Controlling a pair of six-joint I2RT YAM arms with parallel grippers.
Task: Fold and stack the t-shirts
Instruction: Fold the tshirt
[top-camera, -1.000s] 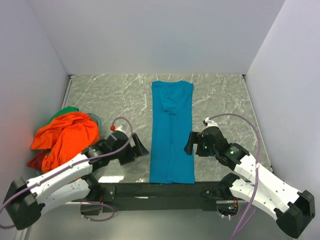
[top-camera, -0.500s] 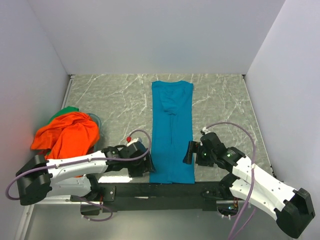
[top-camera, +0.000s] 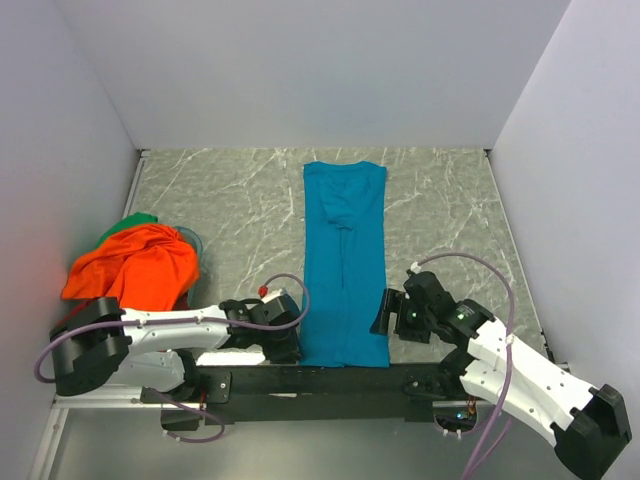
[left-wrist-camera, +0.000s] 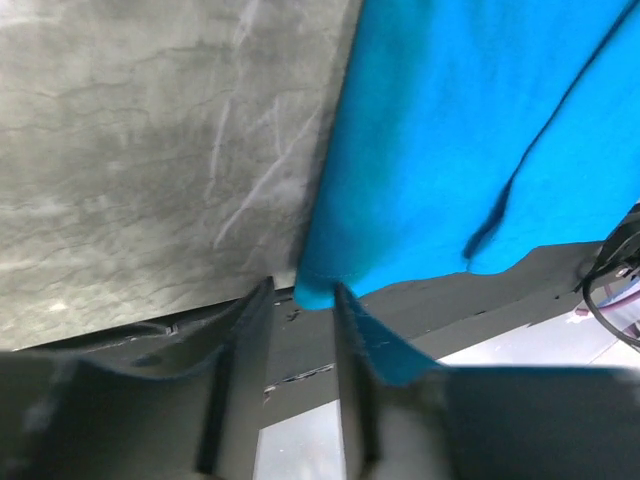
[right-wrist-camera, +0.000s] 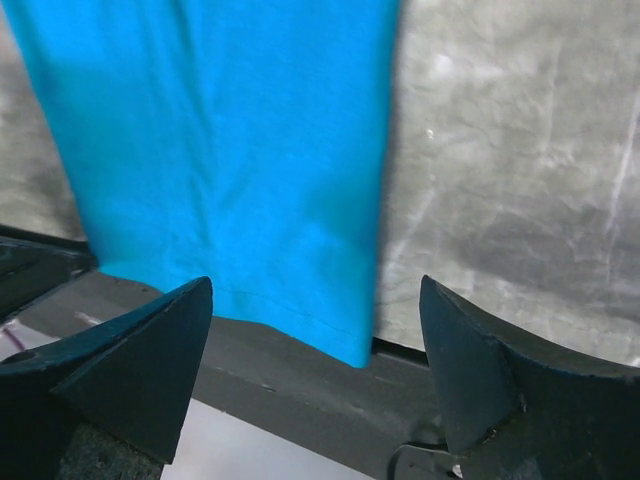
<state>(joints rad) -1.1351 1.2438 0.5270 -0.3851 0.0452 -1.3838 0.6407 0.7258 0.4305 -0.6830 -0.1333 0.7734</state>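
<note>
A teal t-shirt, folded into a long narrow strip, lies down the middle of the marble table. My left gripper sits low at the strip's near left corner. In the left wrist view its jaws stand narrow but still open, with that corner of the t-shirt between the tips. My right gripper is at the near right corner. It is wide open and straddles the t-shirt's corner edge without touching it.
An orange t-shirt is heaped at the table's left edge, with green cloth behind it and red cloth under it. A black bar runs along the near edge under the teal hem. White walls close in the table on three sides.
My left arm swung right and down to the teal shirt's near left corner, and its jaws narrowed around it. My right gripper dropped toward the near right corner and closed slightly.
</note>
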